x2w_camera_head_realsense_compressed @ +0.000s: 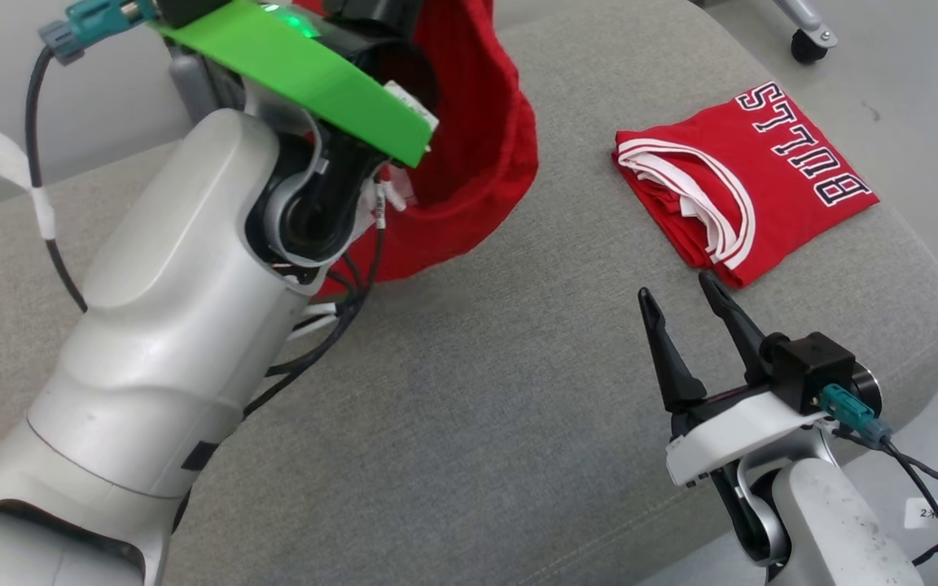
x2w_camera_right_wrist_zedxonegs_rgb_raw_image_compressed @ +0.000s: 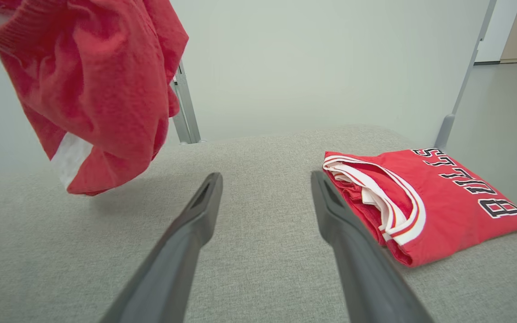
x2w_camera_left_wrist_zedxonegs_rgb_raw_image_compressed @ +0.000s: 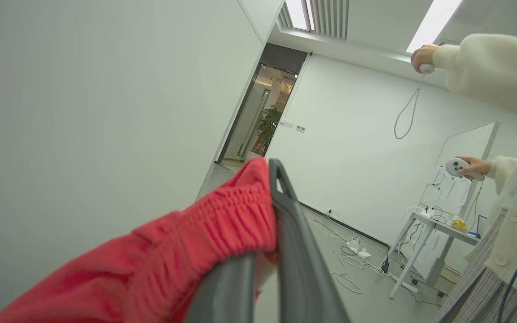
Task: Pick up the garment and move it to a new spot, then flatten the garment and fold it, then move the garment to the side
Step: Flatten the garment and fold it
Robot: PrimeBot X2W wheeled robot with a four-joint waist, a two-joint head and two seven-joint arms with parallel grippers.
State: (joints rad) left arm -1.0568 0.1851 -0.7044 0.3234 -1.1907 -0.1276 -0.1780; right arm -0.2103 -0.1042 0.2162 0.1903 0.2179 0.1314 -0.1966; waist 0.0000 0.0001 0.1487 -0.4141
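Grey padded cushion (x2w_camera_head_realsense_compressed: 477, 391): carries everything, with bare fabric across its middle and near side. Left arm (x2w_camera_head_realsense_compressed: 168, 325): pale forearm raised over the far left of the cushion. Red garment (x2w_camera_head_realsense_compressed: 485, 146): gathered and hanging from that arm at far left, long axis running downward; the right wrist view shows its lowest fold clear of the cushion, shadow beneath. Folded jersey (x2w_camera_head_realsense_compressed: 762, 179): red with dark lettering, flat at far right, well apart from the hanging piece. Left gripper (x2w_camera_left_wrist_zedxonegs_rgb_raw_image_compressed: 265, 215): fingers closed on the garment's ribbed elastic edge, cloth bunched over one finger. Right gripper (x2w_camera_head_realsense_compressed: 678, 293): near right, well above the cushion, fingers spread wide and holding nothing, tips just short of the jersey's near edge. Relation of note: the bare middle lies near and right of the hanging garment, between it and the jersey, and the right arm is likely the nearer one to the free lower end once the garment is set down there.
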